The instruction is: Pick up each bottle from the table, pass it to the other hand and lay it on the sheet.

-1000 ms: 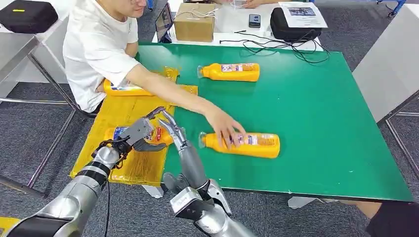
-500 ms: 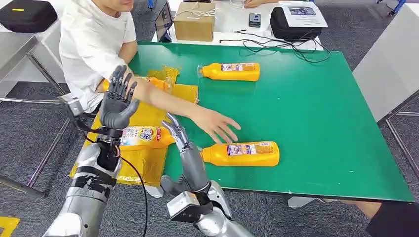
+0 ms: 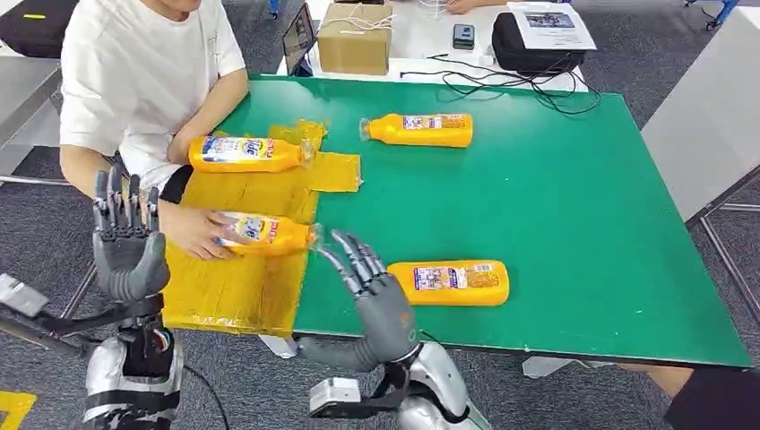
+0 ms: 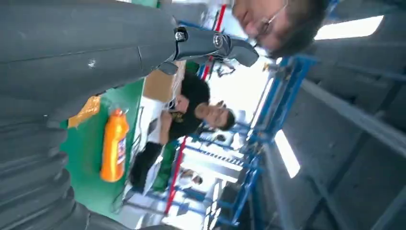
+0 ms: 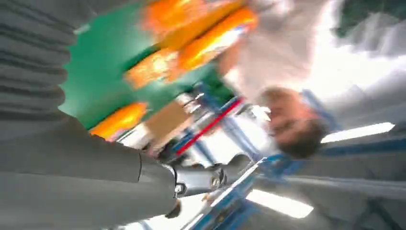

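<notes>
The green-topped counter carries a crinkled yellow plastic sheet that hangs over its near left corner. A person in a white T-shirt sits at the left side, one hand resting on an orange plastic bottle lying on the sheet. A second orange bottle lies on the sheet's far part, in front of the person. A third orange bottle lies on the bare green surface near the front edge, just beside the right hand, and a fourth lies well apart toward the far side. The left hand is raised upright off the counter's left edge, fingers straight and spread, holding nothing. The right hand also holds nothing, its fingers spread above the counter's front edge.
</notes>
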